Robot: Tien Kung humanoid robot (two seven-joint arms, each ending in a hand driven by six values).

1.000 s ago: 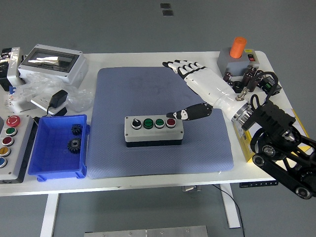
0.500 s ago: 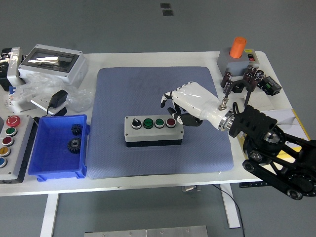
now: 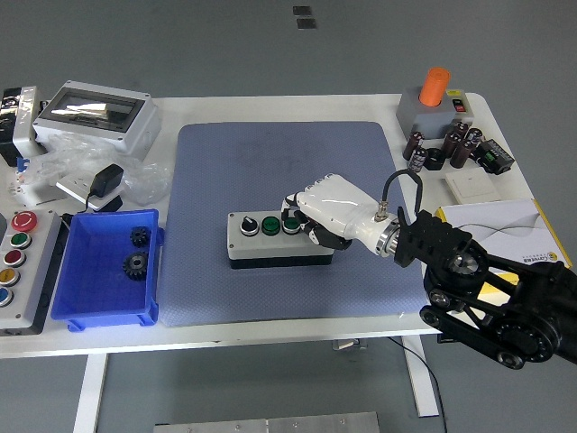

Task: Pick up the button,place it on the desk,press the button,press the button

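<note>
My fingers (image 3: 296, 213) are curling downward over the right end of the button box (image 3: 280, 238); they are grasping nothing, and their tips are resting on or just above the buttons there, though I cannot tell exactly which one they are touching, because my right hand (image 3: 332, 215) is now hiding the red button completely. Half a second ago this hand was standing just beside the box's right end and the red button was still showing; a second ago the hand was spread flat farther back, with only the thumb reaching toward that button. So the hand is moving leftward and down onto the box, and I judge that I am doing one of the pressing steps, since the box is already lying flat on the blue mat (image 3: 216, 162), in the middle of the white table (image 3: 270, 338). The left green button (image 3: 270, 225) and the black selector knob (image 3: 246, 224) are staying uncovered. The box itself is not shifting between the pictures. My left arm is not appearing anywhere.
</note>
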